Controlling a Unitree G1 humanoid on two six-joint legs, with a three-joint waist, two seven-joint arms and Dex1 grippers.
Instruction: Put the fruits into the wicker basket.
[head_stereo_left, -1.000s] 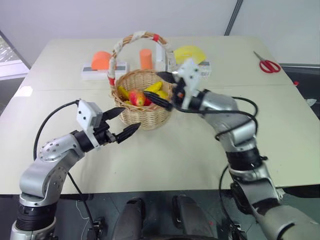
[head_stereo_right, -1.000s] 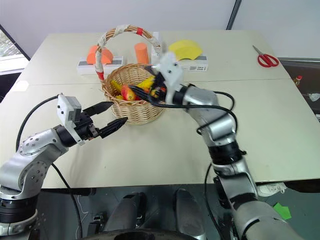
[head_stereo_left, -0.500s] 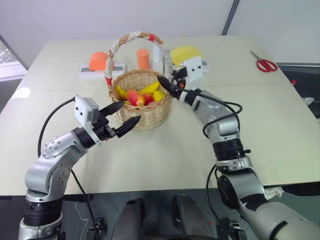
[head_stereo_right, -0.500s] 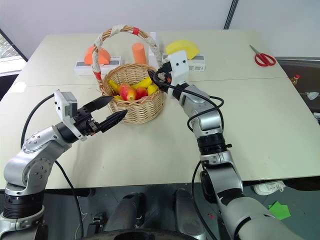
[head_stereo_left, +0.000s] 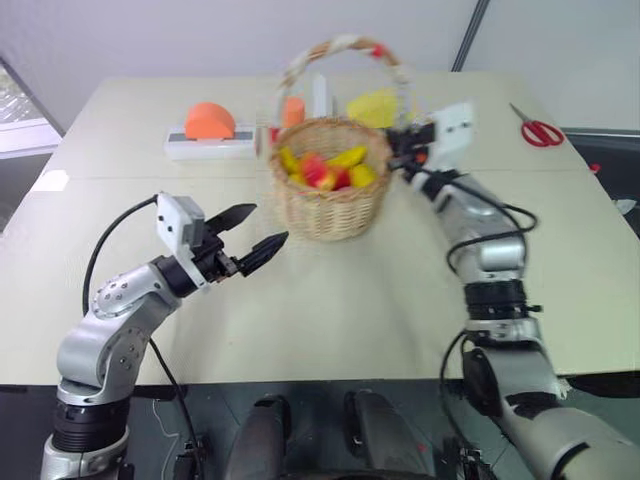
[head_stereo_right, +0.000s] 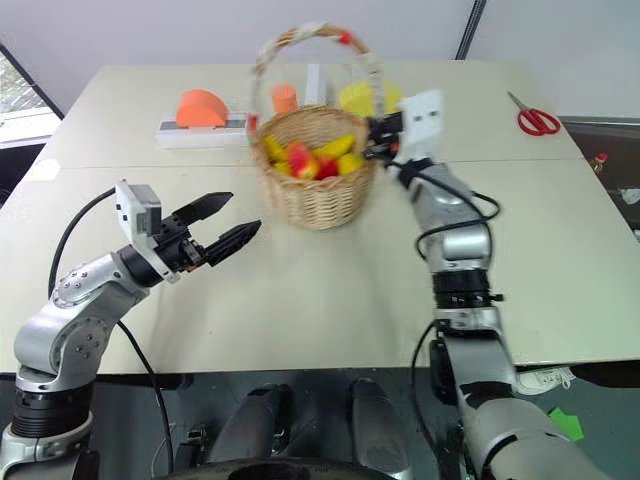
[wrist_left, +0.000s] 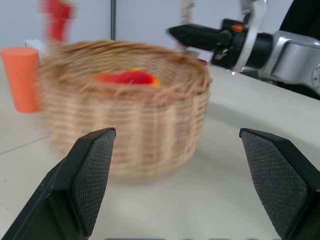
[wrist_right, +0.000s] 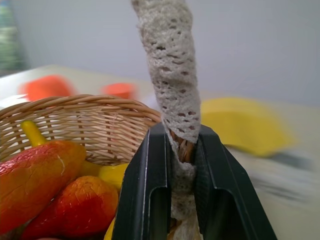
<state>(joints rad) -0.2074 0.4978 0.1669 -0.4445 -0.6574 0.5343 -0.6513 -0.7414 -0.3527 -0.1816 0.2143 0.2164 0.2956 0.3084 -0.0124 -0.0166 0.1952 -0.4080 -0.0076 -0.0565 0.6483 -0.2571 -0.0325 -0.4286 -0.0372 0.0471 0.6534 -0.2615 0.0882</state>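
Right gripper (wrist_right: 182, 200) pressed together on the wicker basket (head_stereo_left: 330, 195), pinching the lace-wrapped handle (wrist_right: 172, 75) near its base at the basket's right rim. Basket standing upright on the table (head_stereo_left: 330, 300), in the far middle of the scene, blurred in both head views. Inside it, all the fruits: several yellow bananas, two red-orange oval fruits (wrist_right: 35, 172) beside them, one (wrist_right: 82, 205) just next to the closed fingers in the right wrist view. Red tape band (head_stereo_left: 377, 49) visible high on the arch.

Left gripper (head_stereo_left: 250, 235) spread wide, empty, hovering over bare tabletop to the near left of the basket, apart from it, fingers (wrist_left: 92, 172) pointing toward the basket wall.

On the far side of the table: orange half-round block (head_stereo_left: 210, 120) resting on a flat white box (head_stereo_left: 205, 148) at far left, orange cylinder (head_stereo_left: 292, 110) behind the basket, yellow block (head_stereo_left: 372, 105) partly hidden behind the handle. Red scissors (head_stereo_left: 540, 130) lying at the far right, well apart from everything else.

No legible writing or brand marks anywhere; any markings on the white box too blurred to read.
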